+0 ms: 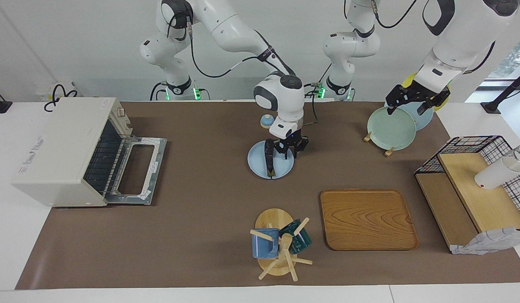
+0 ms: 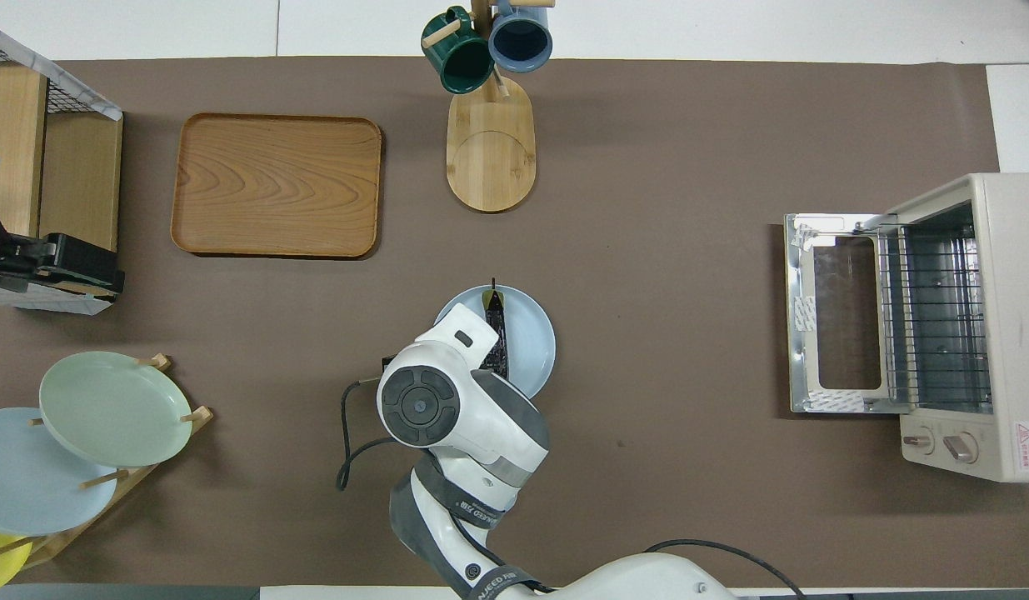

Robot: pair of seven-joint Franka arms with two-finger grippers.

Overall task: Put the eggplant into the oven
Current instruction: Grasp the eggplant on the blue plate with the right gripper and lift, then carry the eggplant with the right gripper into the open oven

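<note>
Right gripper (image 1: 290,152): low over the light blue plate (image 1: 260,167), just beside the eggplant's end nearest the robots; its fingers are partly apart; whether they are closing cannot be told.
Eggplant (image 1: 269,158): lying on that plate, directly beside the right gripper, its length running away from the robots and its green tip (image 2: 489,297) pointing away from them.
Light blue plate: under the right gripper, partly hidden by the wrist in the overhead view.
Oven (image 1: 70,151): well apart from the right gripper, at the right arm's end of the table; its door (image 1: 137,170) is folded down flat and the wire rack (image 2: 931,317) shows inside.
Left gripper (image 1: 413,101): raised over the green plate (image 1: 391,128) in the plate rack at the left arm's end, waiting; its fingers are wide open.
Wooden tray (image 1: 367,219): farther from the robots than the right gripper, toward the left arm's end.
Mug tree (image 1: 278,244): farther from the robots than the plate under the right gripper, carrying a blue mug (image 1: 265,243) and a green mug (image 1: 297,236).
</note>
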